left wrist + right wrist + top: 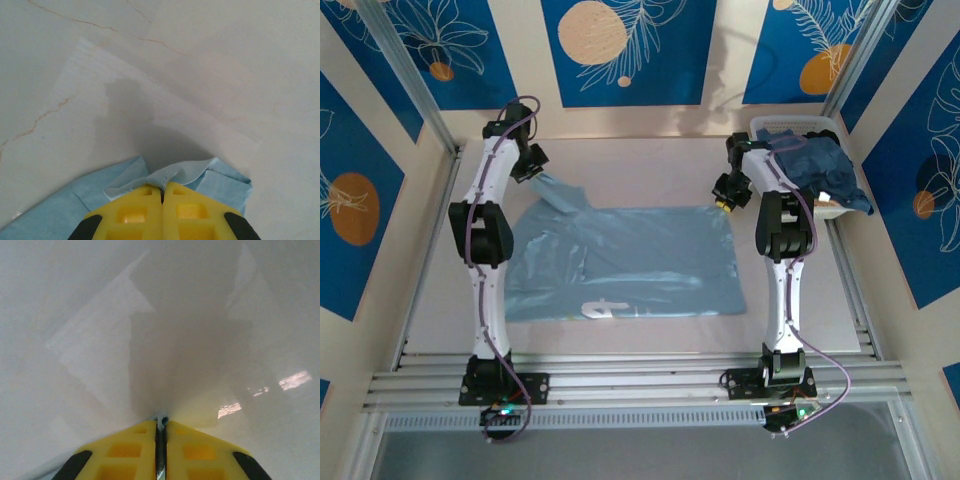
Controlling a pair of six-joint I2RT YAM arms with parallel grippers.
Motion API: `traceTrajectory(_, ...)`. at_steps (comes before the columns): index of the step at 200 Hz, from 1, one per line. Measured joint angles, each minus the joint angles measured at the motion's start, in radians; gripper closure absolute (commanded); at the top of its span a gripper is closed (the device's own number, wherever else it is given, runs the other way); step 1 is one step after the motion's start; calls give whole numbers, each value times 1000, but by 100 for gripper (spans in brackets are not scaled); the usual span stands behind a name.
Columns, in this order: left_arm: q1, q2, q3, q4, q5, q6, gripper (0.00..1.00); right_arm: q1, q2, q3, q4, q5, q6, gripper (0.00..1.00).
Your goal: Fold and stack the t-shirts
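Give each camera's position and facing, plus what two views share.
Top external: above, behind the bases, looking down on table, left arm, right arm.
Left wrist: wrist-mounted, facing past left pincer, shut on t-shirt.
Right wrist: wrist-mounted, facing table past right pincer, shut on t-shirt sliver.
Shared: top and left wrist both show the t-shirt.

A t-shirt (630, 262) lies spread mid-table (650, 160) between my arms, my left claw (162, 187) at its far left corner, my right claw (161, 422) at its far right. Behind right, more t-shirts (820, 165) sit heaped in a basket (790, 122).
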Motion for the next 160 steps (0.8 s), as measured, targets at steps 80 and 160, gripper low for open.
traceTrajectory(80, 0, -287, -343, 41, 58, 23, 100, 30, -240, -230, 92, 3, -61, 100)
traceTrajectory(160, -1, -884, -983, 94, -43, -14, 100, 63, -552, -583, 151, 46, -65, 100)
